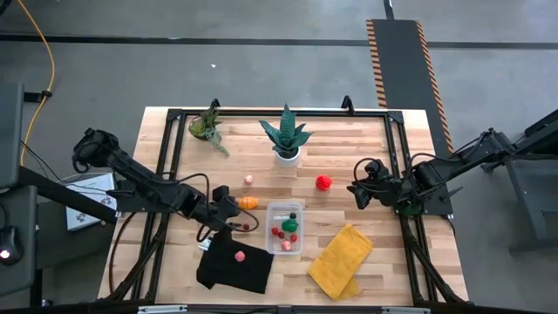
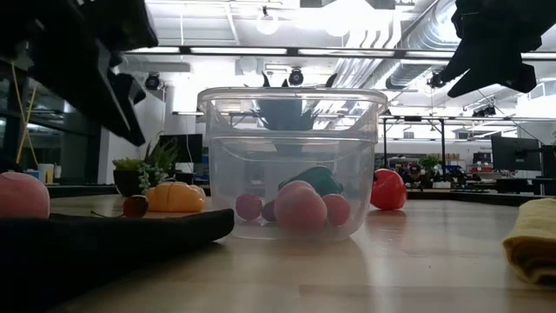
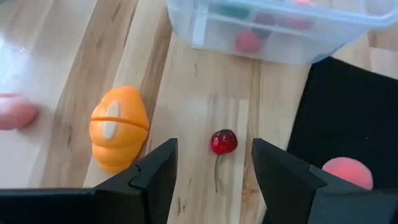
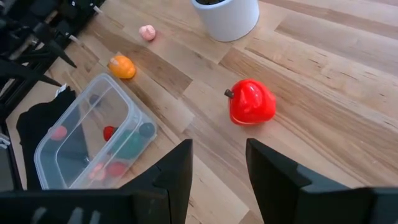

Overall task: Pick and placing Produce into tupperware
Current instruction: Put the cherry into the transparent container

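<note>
The clear tupperware (image 1: 285, 228) stands on the table's near middle and holds several small red, pink and green pieces (image 2: 300, 207). Loose produce lies around it: a dark red cherry (image 3: 223, 142), an orange piece (image 3: 119, 127), a small pink piece (image 1: 249, 180), a red pepper (image 4: 251, 102) and a pink fruit (image 1: 239, 255) on the black cloth. My left gripper (image 3: 214, 155) is open and hangs above the table left of the tupperware, with the cherry just ahead of its fingers. My right gripper (image 4: 219, 152) is open, raised to the right of the pepper.
A black cloth (image 1: 234, 269) lies near-left of the tupperware and a yellow cloth (image 1: 342, 260) near-right. Two potted plants (image 1: 286, 139) (image 1: 207, 126) stand toward the far edge. A black frame rail (image 1: 279, 112) runs around the tabletop.
</note>
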{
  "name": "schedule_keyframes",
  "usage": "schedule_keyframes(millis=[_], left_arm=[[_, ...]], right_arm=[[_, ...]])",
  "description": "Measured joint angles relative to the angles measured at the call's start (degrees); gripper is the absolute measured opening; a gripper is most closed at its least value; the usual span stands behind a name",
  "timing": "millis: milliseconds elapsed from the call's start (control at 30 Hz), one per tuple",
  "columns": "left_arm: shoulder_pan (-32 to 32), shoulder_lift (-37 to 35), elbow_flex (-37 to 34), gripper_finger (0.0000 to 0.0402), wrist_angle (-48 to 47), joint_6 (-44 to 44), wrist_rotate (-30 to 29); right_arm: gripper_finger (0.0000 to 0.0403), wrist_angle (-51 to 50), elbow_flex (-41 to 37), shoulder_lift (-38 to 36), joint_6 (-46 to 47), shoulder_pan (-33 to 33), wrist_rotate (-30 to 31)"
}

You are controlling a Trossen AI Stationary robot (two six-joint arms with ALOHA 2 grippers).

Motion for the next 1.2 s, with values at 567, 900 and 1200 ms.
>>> schedule_keyframes(millis=[567,900,1200], left_arm=[[0.0,0.0,-8.6,0.019,14.4,-0.9,-0.3],[0.0,3.4,-9.7,0.0189,17.7,2.4,2.2],[0.0,11.3,-7.2,0.0189,23.4,3.0,3.9]], right_arm=[[0.0141,0.2,0.0,0.0,1.2,0.0,0.2],[0.0141,0.2,0.0,0.0,1.6,0.0,0.3],[0.0141,0.2,0.0,0.0,2.2,0.0,0.4]])
